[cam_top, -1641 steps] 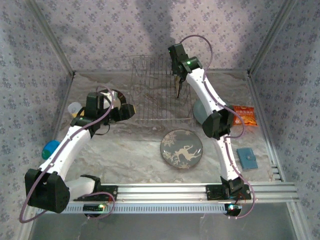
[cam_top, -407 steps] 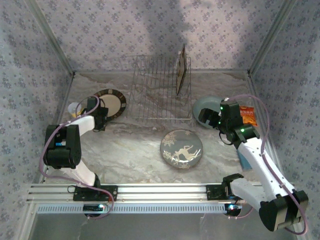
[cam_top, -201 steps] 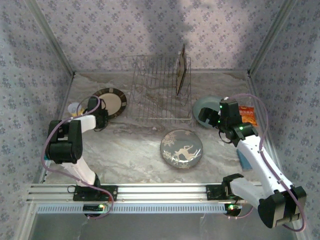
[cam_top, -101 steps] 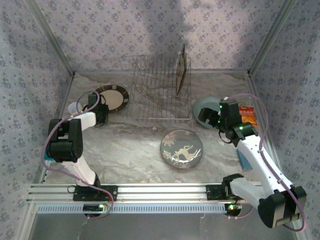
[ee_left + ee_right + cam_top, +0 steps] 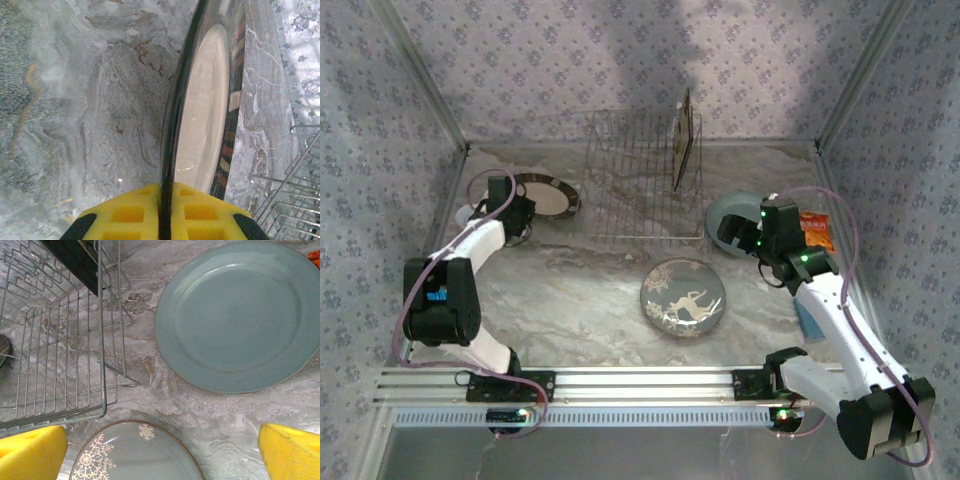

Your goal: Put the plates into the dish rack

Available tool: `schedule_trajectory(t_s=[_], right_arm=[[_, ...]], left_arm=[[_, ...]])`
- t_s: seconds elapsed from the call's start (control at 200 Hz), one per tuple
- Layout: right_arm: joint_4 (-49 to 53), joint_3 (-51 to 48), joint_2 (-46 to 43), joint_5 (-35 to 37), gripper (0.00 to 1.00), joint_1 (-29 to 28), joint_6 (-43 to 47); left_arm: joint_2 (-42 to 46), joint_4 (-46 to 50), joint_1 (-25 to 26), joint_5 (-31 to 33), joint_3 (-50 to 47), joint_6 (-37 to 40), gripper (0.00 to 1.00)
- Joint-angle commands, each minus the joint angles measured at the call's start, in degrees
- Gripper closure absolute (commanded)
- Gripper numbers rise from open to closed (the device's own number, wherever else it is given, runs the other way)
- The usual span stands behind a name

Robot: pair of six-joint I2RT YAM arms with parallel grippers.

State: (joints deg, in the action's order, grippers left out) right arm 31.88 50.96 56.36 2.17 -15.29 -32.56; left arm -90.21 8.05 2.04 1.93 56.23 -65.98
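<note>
Beside rack (image 5: 632, 190), left jaws pinch rim of brown-rimmed plate (image 5: 206, 105).

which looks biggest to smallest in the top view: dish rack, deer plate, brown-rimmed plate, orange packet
1. dish rack
2. deer plate
3. brown-rimmed plate: tilted, so it looks foreshortened; its place below the deer plate is unsure
4. orange packet

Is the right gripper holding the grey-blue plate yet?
No, the right gripper stands wide open, its yellow fingers clear of the grey-blue plate, which lies flat on the table.
</note>
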Motion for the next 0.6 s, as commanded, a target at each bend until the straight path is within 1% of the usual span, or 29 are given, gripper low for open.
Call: schedule_trajectory(t_s=[0.0, 0.385, 0.595], right_arm=[[1.54, 2.02, -1.06, 0.95, 0.00, -0.21, 0.36], [1.26, 0.75, -2.39, 0.81, 0.00, -0.06, 0.22], [0.95, -0.24, -2.64, 0.34, 0.00, 0.51, 0.38]], left_arm=[[2.72, 3.13, 0.29, -1.94, 2.65, 5.59, 1.00], [3.20, 4.70, -0.82, -9.30, 2.31, 13.71, 1.00], [3.85, 6.07, -2.64, -13.69, 3.47, 20.67, 1.00]])
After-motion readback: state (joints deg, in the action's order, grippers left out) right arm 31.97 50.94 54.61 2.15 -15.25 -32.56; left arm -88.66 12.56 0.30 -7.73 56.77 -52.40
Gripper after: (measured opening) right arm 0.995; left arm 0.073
